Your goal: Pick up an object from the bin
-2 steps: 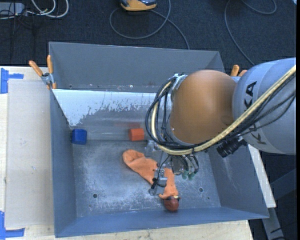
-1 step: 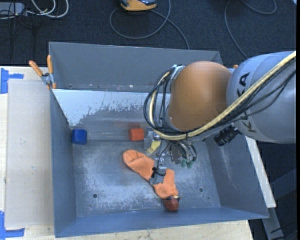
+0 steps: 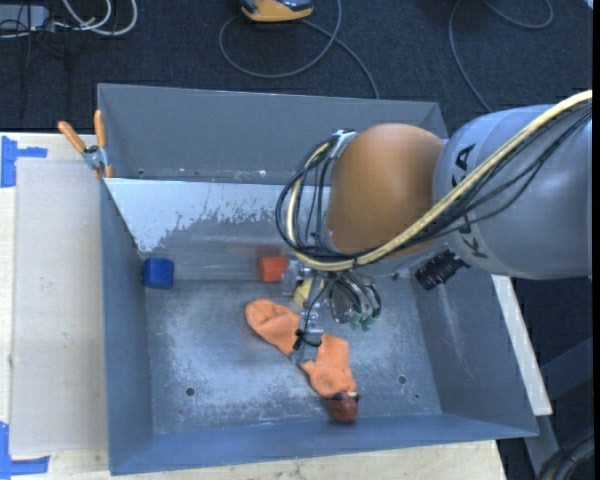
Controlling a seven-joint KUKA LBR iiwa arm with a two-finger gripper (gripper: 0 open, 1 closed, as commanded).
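My gripper (image 3: 306,334) hangs low over the middle of the bin floor. Its tip is down at the waist of a floppy orange cloth-like thing (image 3: 272,324), which stretches from the centre towards the near wall. The far lobe of that orange thing lies left of the tip and the near lobe lies right below it. A small dark red-brown thing (image 3: 343,408) rests against the orange thing's near end by the front wall. A small orange block (image 3: 272,268) sits just behind and left of the gripper.
A blue block (image 3: 158,273) lies at the left, near the foot of the back wall. The arm with its orange dome and cables covers the right rear part of the bin.
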